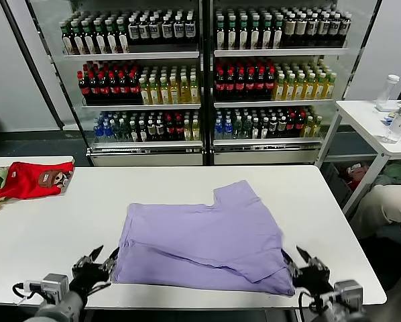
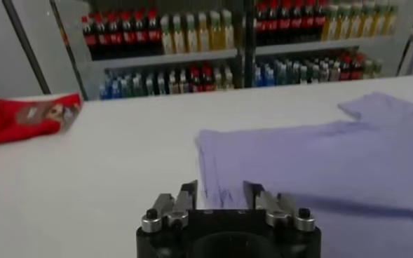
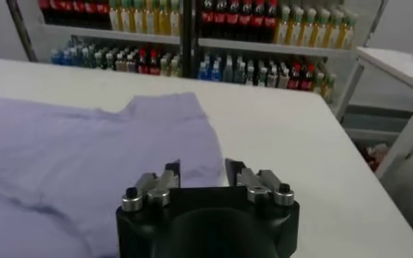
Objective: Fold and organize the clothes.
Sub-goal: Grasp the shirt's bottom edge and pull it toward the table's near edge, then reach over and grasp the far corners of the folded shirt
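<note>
at 6 o'clock on the table (image 1: 46,228), the t-shirt (image 1: 200,238) lies partly folded, long axis from 9 to 3. left gripper (image 1: 96,265) and right gripper (image 1: 301,265), fingers spread and empty, flank its near corners, equally near.

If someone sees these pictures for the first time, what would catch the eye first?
First comes the lavender T-shirt, lying partly folded in the middle of the white table. Next, the left hand and the right hand sit open at the shirt's two near corners, holding nothing. Behind the table, glass-door coolers full of bottles fill the background, and a red garment lies at the table's far left.
</note>
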`<state>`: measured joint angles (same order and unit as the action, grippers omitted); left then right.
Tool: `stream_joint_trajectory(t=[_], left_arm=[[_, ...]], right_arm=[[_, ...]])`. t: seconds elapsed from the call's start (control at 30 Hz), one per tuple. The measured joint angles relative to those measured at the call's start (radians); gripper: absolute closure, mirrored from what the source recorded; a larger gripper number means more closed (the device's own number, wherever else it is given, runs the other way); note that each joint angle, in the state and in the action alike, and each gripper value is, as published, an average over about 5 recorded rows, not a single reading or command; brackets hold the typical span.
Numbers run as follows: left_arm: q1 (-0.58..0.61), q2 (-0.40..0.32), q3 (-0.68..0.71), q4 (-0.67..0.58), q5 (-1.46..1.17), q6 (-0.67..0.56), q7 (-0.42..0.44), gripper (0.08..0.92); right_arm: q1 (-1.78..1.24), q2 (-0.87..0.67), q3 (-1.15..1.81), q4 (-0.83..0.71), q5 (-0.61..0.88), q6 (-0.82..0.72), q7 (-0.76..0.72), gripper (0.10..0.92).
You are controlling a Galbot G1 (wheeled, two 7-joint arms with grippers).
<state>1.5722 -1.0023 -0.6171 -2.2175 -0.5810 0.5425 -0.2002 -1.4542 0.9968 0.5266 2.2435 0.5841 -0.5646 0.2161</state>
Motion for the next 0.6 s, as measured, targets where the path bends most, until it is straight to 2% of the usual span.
stream_joint_trajectory(t=[0.13,0.2,0.3,0.6], left_arm=[[-0.106,-0.004,0.035,0.081,0.004,-0.008,0.032,0.251],[-0.159,-0.006,0.055,0.125,0.007,-0.012,0.050,0.206],[-0.235,-0.008,0.086,0.193,0.010,-0.016,0.081,0.181],[-0.454,-0.015,0.170,0.431,0.029,-0.024,0.171,0.177]], right_arm=[[0.180,0.025,-0.075,-0.127,0.005,-0.004,-0.002,0.248],[0.264,0.042,-0.114,-0.193,0.004,-0.005,-0.003,0.220],[0.382,0.071,-0.171,-0.292,0.001,-0.007,-0.005,0.205],[0.685,0.180,-0.316,-0.594,-0.016,-0.009,-0.007,0.202]])
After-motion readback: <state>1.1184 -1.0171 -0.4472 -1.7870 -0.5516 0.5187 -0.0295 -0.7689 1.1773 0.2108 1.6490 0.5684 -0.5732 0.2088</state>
